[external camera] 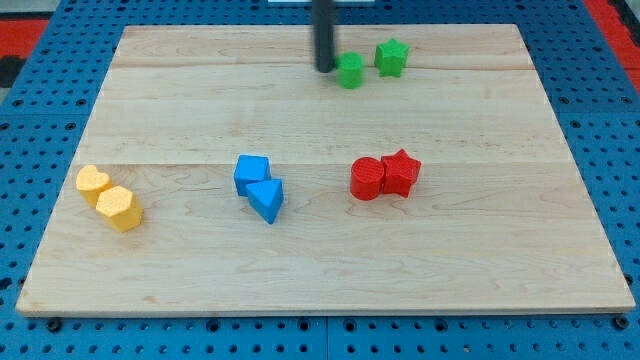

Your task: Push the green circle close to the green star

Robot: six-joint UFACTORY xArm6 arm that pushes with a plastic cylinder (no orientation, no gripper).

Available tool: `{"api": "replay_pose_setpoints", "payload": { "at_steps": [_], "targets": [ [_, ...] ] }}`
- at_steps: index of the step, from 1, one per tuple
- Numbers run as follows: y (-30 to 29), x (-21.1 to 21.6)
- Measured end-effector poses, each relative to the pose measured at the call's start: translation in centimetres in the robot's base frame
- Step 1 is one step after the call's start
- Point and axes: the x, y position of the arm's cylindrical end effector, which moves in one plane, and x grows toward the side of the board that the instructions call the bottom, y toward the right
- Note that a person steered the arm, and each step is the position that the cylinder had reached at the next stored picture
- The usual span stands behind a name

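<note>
All we've got showing is our straight dark rod, plain charcoal, smooth and round, down to my tip.

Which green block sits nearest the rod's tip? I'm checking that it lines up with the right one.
The green circle, just to the view's right of my tip. The green star lies farther right, beyond the circle.

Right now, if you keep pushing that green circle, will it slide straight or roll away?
Probably slides: the green circle looks like a squat, flat-based block on smooth wood. It may veer, since my tip sits at its left edge, slightly high. It looks light, so a gentle push towards the green star should do.
</note>
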Motion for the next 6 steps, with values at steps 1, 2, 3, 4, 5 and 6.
{"api": "replay_pose_setpoints", "payload": {
  "at_steps": [1,2,3,4,5,6],
  "targets": [
    [-4.2,0.7],
    [-1.8,5.9],
    [3.0,4.1],
    [4.2,1.1],
    [5.7,3.7],
    [7.1,4.0]
  ]
}}
